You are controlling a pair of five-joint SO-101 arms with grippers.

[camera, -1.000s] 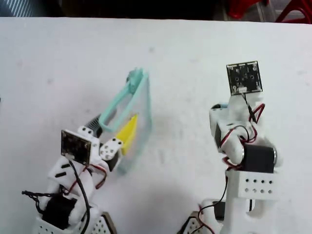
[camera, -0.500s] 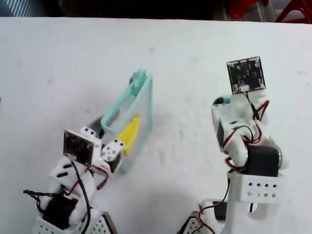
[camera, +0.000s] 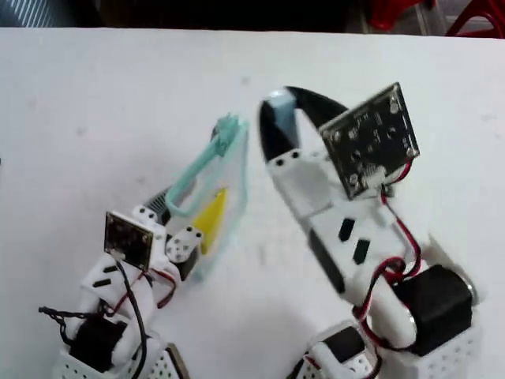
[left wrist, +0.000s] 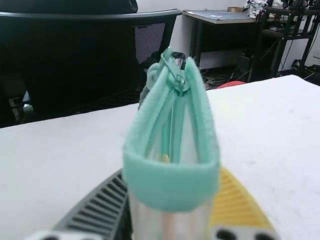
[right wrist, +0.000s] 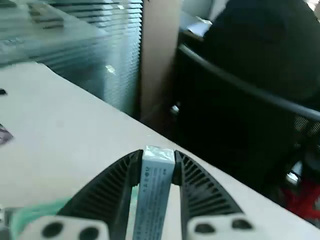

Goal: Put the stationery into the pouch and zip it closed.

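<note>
At the lower left of the high view the left gripper (camera: 186,213) pinches the near end of the pouch (camera: 229,189). One grey and one yellow finger press on either side of the clear wall, and the yellow one shows through it. In the left wrist view the same fingers (left wrist: 237,210) flank the pouch's mint end band at the bottom of the frame. The zip tapes bow apart above it and meet at the zip pull (left wrist: 175,80) near the top centre.

The pouch slants up from the gripper toward the middle of the high view, where the zip pull (camera: 225,133) sits at its far end. Just right of that end, and apart from it, the right gripper (camera: 278,106) holds a pale blue bar (camera: 282,99) between its black fingers (camera: 272,138). In the right wrist view these fingers close on the bar (right wrist: 152,185) at the bottom centre. The white surface (camera: 95,95) ends below the top edge.
</note>
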